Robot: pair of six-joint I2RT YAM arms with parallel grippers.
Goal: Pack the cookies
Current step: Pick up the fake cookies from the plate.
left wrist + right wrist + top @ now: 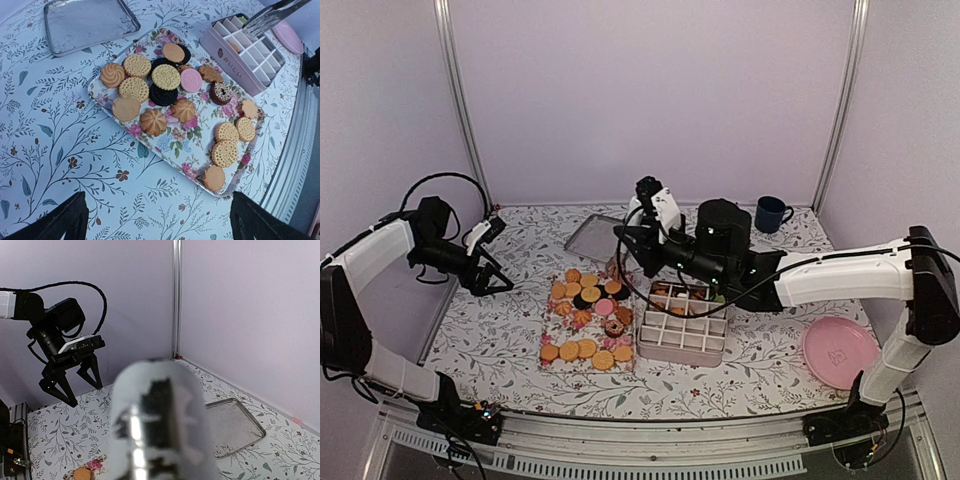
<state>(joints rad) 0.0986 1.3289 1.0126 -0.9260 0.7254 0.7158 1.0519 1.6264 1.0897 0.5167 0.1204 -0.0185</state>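
The cookies (585, 320) lie on a floral tray (552, 325) at mid table. In the left wrist view most are golden (166, 76), some are dark (162, 95) and one is pink (191, 80). A pink box with compartments (682, 335) stands right of the tray, with a few cookies (678, 293) in its far cells. My left gripper (492, 277) is open and empty, above the cloth left of the tray (157, 225). My right gripper (638, 243) is shut on metal tongs (160, 430), which hang over the box's far end (272, 17).
A metal baking tray (595, 235) lies at the back. A blue mug (772, 213) stands behind the box. A large pink plate (840, 350) lies at the right. My right arm reaches across over the box.
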